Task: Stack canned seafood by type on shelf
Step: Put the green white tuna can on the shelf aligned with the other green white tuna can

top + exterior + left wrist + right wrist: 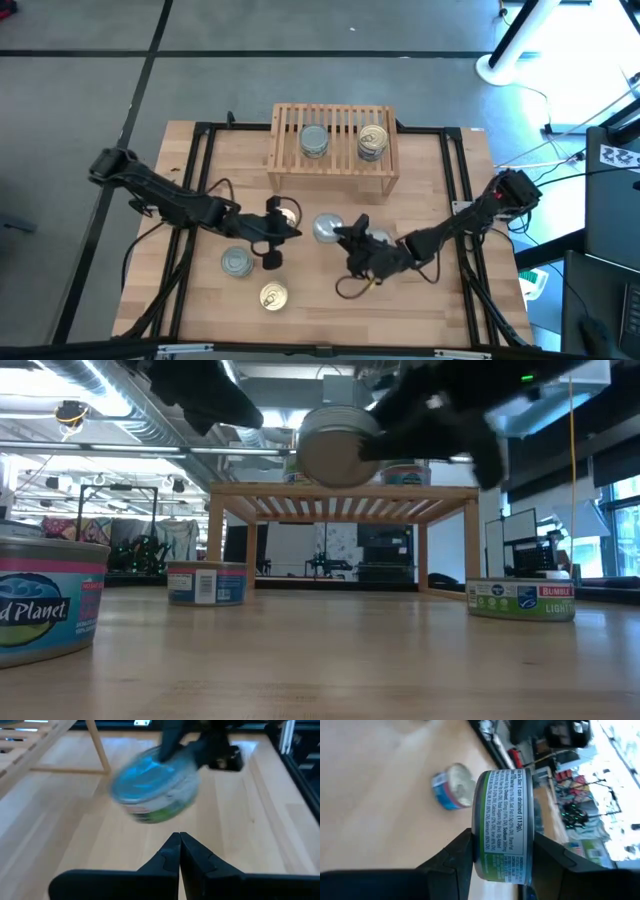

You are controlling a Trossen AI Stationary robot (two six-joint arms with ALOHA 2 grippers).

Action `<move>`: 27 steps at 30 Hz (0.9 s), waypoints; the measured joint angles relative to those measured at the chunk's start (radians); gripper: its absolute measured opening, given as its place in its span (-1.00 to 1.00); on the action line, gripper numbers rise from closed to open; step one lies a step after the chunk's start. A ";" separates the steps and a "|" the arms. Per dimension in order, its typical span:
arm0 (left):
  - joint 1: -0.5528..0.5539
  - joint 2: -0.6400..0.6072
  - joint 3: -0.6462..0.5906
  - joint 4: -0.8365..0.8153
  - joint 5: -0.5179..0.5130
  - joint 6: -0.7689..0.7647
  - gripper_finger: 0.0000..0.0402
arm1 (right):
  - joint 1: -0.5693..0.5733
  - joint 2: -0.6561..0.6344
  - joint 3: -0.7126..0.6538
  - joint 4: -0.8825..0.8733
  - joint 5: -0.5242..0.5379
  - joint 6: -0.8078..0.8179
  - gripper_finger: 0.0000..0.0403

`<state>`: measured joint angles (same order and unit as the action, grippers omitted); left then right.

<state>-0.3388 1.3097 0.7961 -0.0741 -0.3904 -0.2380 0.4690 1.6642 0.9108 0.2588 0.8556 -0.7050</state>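
Note:
The shelf [335,165] stands at the table's far middle with a silver-topped tin [314,140] and a gold-topped tin [372,142] on its slats. My right gripper [338,233] is shut on a silver tin [326,228], lifted in front of the shelf; the low view shows this tin [338,445] high up. My left gripper [296,232] hangs shut and empty to the left of that tin, beside a gold tin [287,212] resting on the table. A silver tin [236,262] and a gold tin [273,296] sit flat at the near left. My right gripper pinches the tin between its two fingers [462,857], one on each flat end face, with the labelled side wall [502,820] showing between them. The fingers come slanting down from the table's right. The tin is lifted clear and tilted, one flat face [330,455] toward the near edge.
Another tin [380,240] lies on the table under my right arm. Black frame rails [200,180] run along the table's left and right sides, and cables trail near both arms. Bare wood lies open under and in front of the shelf.

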 joint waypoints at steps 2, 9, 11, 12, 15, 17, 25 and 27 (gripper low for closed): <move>0.000 -0.015 -0.032 0.027 0.000 -0.001 -0.98 | -0.034 0.000 0.006 0.034 -0.002 -0.045 -0.25; -0.001 -0.022 -0.055 0.067 0.000 0.009 -0.99 | -0.118 0.000 0.094 0.036 -0.012 -0.144 -0.25; -0.001 -0.022 -0.055 0.081 0.000 0.031 -0.99 | -0.139 0.000 0.118 0.037 -0.019 -0.180 -0.25; -0.001 -0.022 -0.055 0.087 0.000 0.040 -0.98 | -0.148 0.000 0.129 0.037 -0.020 -0.195 -0.25; -0.001 -0.022 -0.055 0.095 0.000 0.057 -0.98 | -0.184 0.000 0.150 0.037 -0.020 -0.242 -0.25; -0.001 -0.022 -0.055 0.095 0.000 0.057 -0.99 | -0.208 0.000 0.155 0.036 -0.022 -0.271 -0.25; 0.001 -0.021 -0.055 0.110 0.000 0.057 -0.98 | -0.305 0.000 0.155 0.020 -0.115 -0.297 -0.25; 0.001 -0.021 -0.055 0.134 -0.001 0.057 -0.98 | -0.325 0.000 0.155 0.019 -0.129 -0.297 -0.25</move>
<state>-0.3378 1.2884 0.7406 0.0598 -0.3915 -0.1814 0.1437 1.6638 1.0660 0.2775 0.7267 -1.0023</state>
